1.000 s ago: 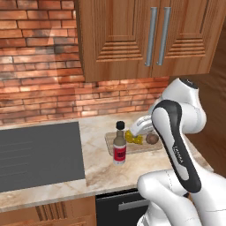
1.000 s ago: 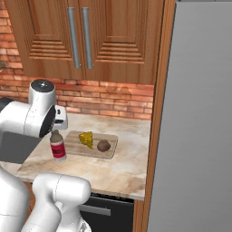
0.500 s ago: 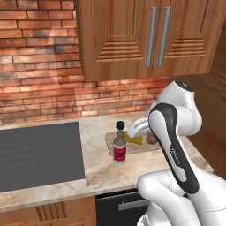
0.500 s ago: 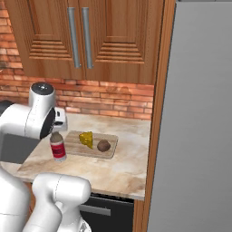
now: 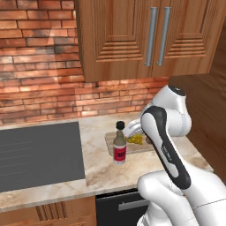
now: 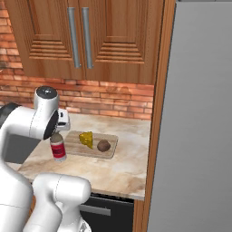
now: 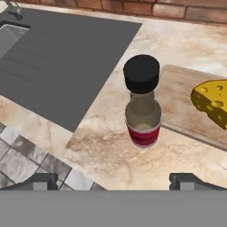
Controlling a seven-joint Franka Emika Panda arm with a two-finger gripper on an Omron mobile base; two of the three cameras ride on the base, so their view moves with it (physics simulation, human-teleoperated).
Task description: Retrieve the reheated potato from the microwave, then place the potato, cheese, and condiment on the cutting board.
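Note:
The condiment bottle (image 7: 142,106), black cap and red label, stands upright on the counter just off the cutting board's (image 7: 177,95) near left corner. On the board lie the yellow cheese wedge (image 6: 86,138) and the brown potato (image 6: 103,145). My gripper (image 7: 114,181) hovers above and a little in front of the bottle, open wide, with nothing between its fingertips (image 7: 191,179). In the left base view the hand (image 5: 130,130) hangs over the board beside the bottle (image 5: 119,149), and my arm hides the potato. The microwave is out of view.
The dark grey drainboard (image 5: 39,152) lies left of the bottle, with a sink (image 7: 11,33) beyond it. Wooden cabinets (image 5: 150,39) hang overhead. A tall grey fridge side (image 6: 199,118) closes the counter's right end. The counter front edge (image 5: 110,185) is near.
The hand has drifted slightly left, toward the spot above the bottle. Bottle, cheese and potato have stayed put.

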